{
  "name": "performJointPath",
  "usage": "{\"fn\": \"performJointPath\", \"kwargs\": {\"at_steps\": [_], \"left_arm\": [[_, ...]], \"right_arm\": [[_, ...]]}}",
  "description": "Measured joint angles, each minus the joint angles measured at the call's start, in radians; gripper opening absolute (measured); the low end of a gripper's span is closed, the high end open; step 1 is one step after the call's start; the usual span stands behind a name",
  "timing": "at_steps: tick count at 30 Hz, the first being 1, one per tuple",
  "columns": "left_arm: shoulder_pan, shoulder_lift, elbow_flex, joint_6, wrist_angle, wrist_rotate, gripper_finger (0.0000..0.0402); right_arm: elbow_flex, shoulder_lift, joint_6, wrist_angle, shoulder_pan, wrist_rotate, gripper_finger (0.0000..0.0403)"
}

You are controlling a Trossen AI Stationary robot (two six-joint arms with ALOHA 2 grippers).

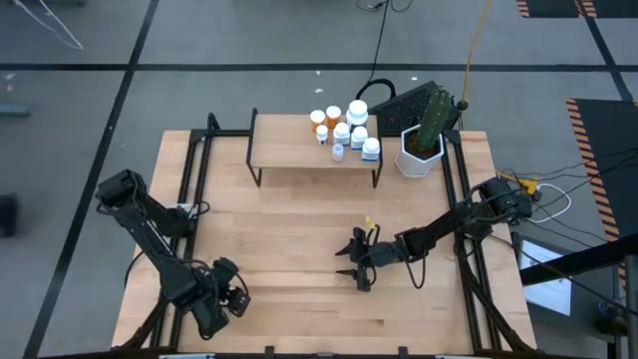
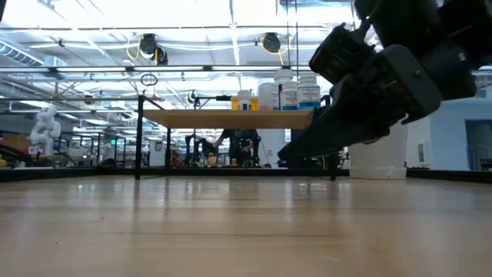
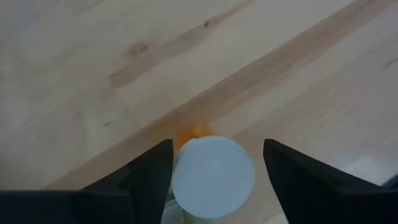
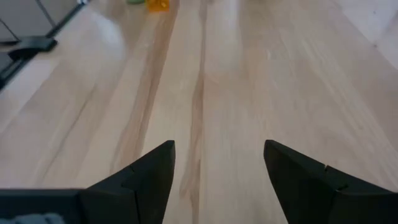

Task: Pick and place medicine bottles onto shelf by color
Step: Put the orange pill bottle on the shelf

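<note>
Several medicine bottles [image 1: 357,135], white ones and two orange ones, stand on the right end of the shelf [image 1: 299,150], which also shows in the low view [image 2: 231,118]. My left gripper [image 1: 231,296] is over the table's near left part, pointing down and open. Between its fingers [image 3: 217,144] is an orange bottle whose white cap [image 3: 213,177] faces the wrist camera; this bottle is hidden in the high view. My right gripper [image 1: 347,264] is open, low over the middle of the table, and its fingers [image 4: 217,146] point toward the left edge at bare wood. My left gripper comes from above with its fingers on either side of the bottle's white cap [image 3: 213,177]. One finger [image 3: 155,177] stands right at the cap's rim and the other [image 3: 292,177] has a small gap. I cannot tell whether either touches it.
A white hexagonal pot with a cactus [image 1: 421,148] stands just right of the shelf, with a dark keyboard-like object [image 1: 399,105] behind it. A small yellow tag is on my right gripper's cable. Black rails [image 1: 189,170] run along both table sides.
</note>
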Motion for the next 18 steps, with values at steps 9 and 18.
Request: {"fn": "performJointPath", "kwargs": {"at_steps": [9,18], "left_arm": [[0.000,0.000,0.000,-0.057,-0.018,0.059,0.0306],[0.000,0.047,0.000,-0.099,0.004,0.123,0.0275]], "right_arm": [[0.000,0.000,-0.029,0.020,-0.075,-0.087,0.0242],[0.000,0.000,-0.055,0.058,-0.091,-0.123,0.0242]]}}
